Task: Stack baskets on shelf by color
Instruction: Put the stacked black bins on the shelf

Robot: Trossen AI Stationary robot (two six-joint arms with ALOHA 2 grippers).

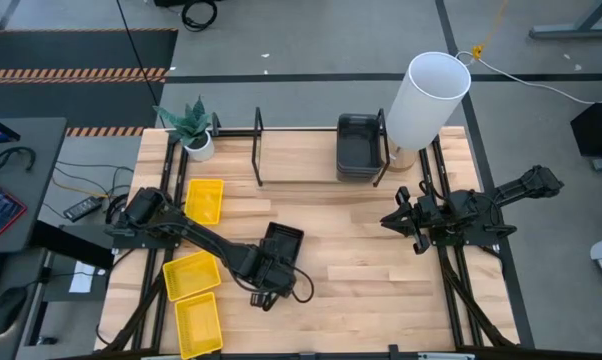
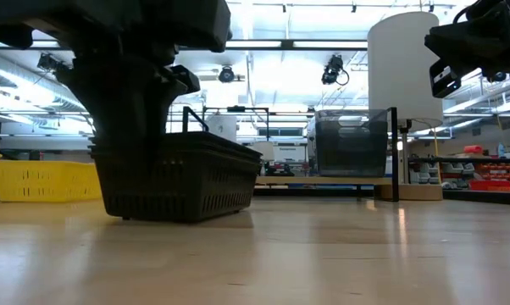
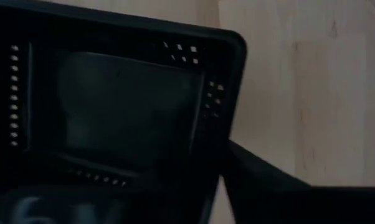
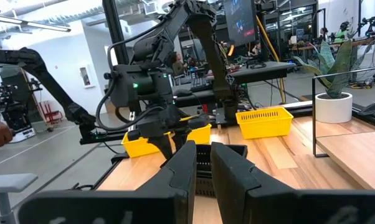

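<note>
Black mesh basket [image 1: 281,243] on table [image 1: 361,270], left gripper [image 1: 264,272] fingers pinching its rim; right gripper [image 1: 409,221] fingers pressed together; no legible writing.

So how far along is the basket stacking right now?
Done: dark grey baskets sit on the shelf at its right end. In hand: the left gripper is down at a black mesh basket mid-table; the basket rests on the wood in the low view. Left: three yellow baskets on the table's left side. The right gripper hovers right of centre, empty.
</note>
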